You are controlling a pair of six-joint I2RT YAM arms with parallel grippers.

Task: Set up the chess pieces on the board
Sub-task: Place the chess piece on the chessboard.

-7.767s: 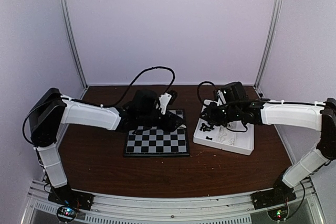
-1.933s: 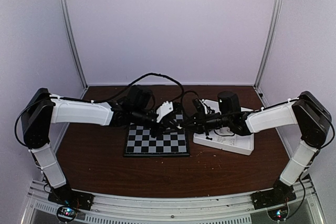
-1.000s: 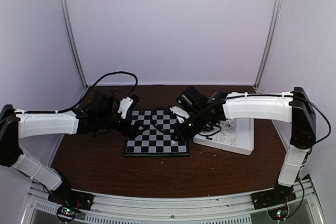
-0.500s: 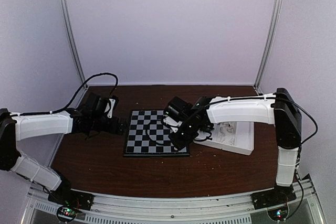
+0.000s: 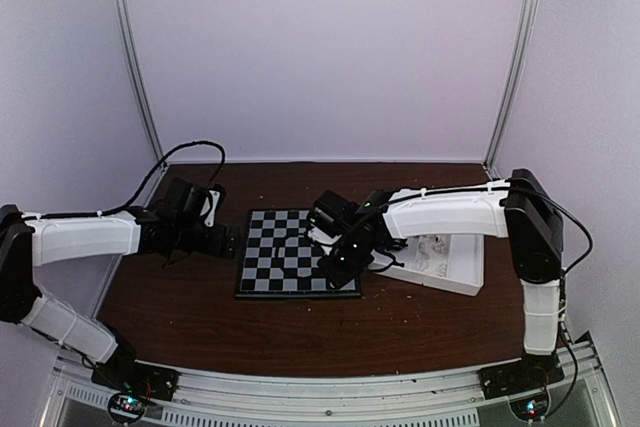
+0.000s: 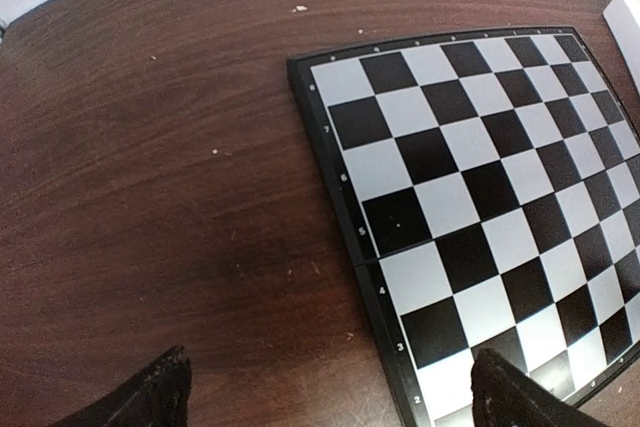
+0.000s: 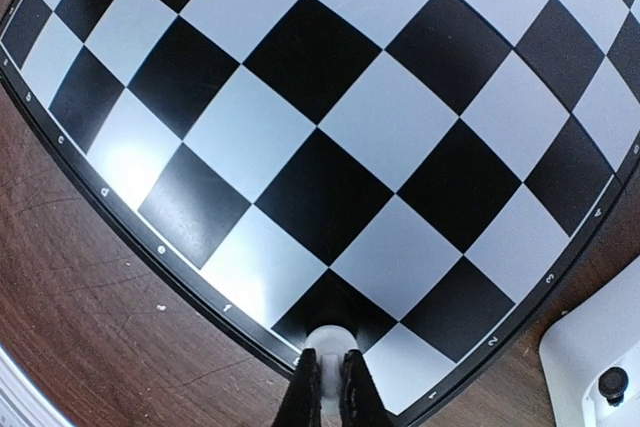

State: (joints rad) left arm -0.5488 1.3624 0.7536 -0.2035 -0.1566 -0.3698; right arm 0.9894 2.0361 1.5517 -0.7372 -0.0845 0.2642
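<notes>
The board [image 5: 290, 257] lies flat in the middle of the table, and the squares that show in the wrist views are bare. My right gripper [image 7: 326, 387] is shut on a small white chess piece [image 7: 331, 339]. It holds the piece just over a black square at the board's [image 7: 330, 127] near right edge. In the top view the right gripper [image 5: 335, 269] hangs over that corner. My left gripper [image 5: 232, 241] rests left of the board, open and holding nothing. Its fingertips [image 6: 150, 399] straddle the board's [image 6: 470, 187] left edge low in the left wrist view.
A white divided tray [image 5: 450, 269] sits right of the board, partly under my right arm. Its corner [image 7: 590, 352] shows in the right wrist view with one black piece [image 7: 612, 383] in it. Brown tabletop [image 6: 160, 177] surrounds the board.
My right arm has swung from the tray across to the board's near right corner with the white piece, and has lowered well down. My left arm has drawn back left off the board and now rests still.
</notes>
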